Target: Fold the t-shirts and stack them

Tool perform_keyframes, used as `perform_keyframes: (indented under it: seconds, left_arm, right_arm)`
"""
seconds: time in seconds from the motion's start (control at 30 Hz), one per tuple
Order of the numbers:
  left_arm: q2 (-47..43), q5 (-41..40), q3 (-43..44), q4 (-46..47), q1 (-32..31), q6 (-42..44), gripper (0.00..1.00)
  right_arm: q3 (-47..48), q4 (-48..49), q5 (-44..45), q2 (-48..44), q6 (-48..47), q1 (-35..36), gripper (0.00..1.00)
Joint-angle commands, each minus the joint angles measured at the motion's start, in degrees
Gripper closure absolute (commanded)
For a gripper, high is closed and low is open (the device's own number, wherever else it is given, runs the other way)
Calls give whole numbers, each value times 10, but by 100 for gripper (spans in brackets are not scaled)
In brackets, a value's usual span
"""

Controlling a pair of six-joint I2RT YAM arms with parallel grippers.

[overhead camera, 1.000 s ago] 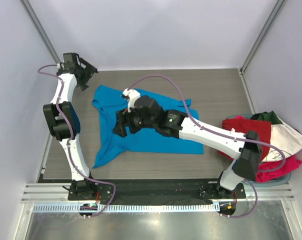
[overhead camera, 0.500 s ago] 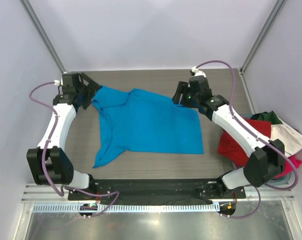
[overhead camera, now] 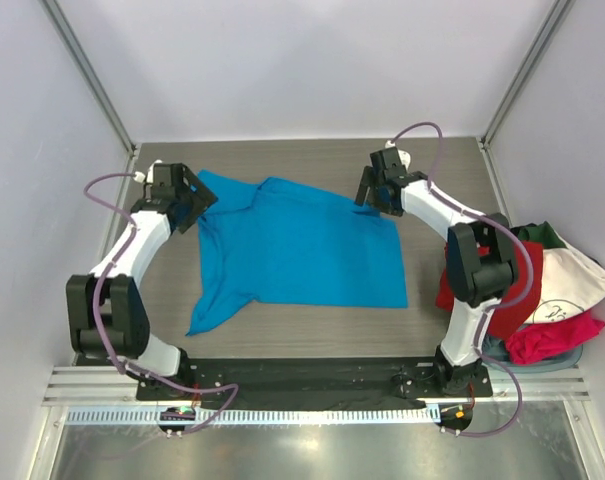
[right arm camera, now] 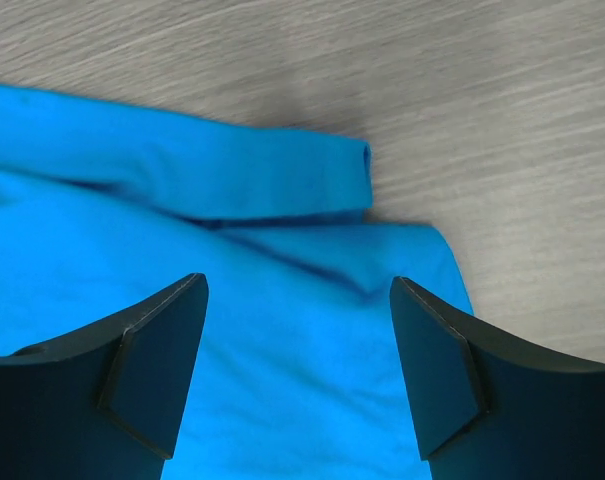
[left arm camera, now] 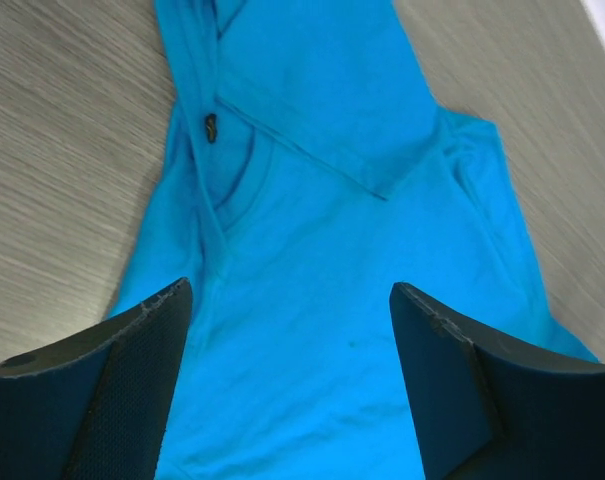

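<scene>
A bright blue t-shirt (overhead camera: 297, 250) lies spread on the wooden table, its collar at the far left and one sleeve trailing to the near left. My left gripper (overhead camera: 195, 197) is open over the collar end, the blue cloth (left arm camera: 322, 300) between its fingers. My right gripper (overhead camera: 367, 193) is open over the shirt's far right corner, where a folded sleeve (right arm camera: 232, 180) lies. Neither holds anything. A pile of red (overhead camera: 502, 270), white (overhead camera: 572, 280), magenta-pink (overhead camera: 557, 335) and dark green (overhead camera: 547, 235) shirts sits at the right edge.
The bare wooden table (overhead camera: 442, 170) surrounds the blue shirt. Grey walls with metal posts close off the back and sides. A black rail (overhead camera: 312, 375) with both arm bases runs along the near edge.
The right arm swung from the shirt's middle to its far right corner. The left gripper moved from the far left corner to the collar end.
</scene>
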Motion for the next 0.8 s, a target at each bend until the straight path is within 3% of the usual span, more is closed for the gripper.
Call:
perform_keyframes:
  seconds: [0.0, 0.1, 0.37, 0.4, 0.43, 0.53, 0.77]
  left_arm:
    - [42, -30, 5, 46, 1, 21, 22]
    - [91, -34, 26, 46, 1, 29, 28]
    - [163, -42, 50, 48, 2, 51, 35]
    - [171, -40, 61, 45, 2, 54, 38]
    - [177, -40, 65, 40, 1, 57, 39]
    - [189, -43, 68, 38, 1, 63, 47]
    - [210, -52, 89, 27, 2, 76, 51]
  right_arm:
    - [56, 17, 33, 36, -5, -2, 21]
    - [81, 21, 34, 75, -1, -5, 22]
    - [142, 29, 35, 139, 5, -25, 39]
    - [148, 30, 29, 144, 5, -28, 44]
    - [159, 30, 16, 153, 5, -36, 63]
    - [173, 26, 6, 161, 6, -47, 98]
    - [220, 21, -31, 178, 5, -78, 99]
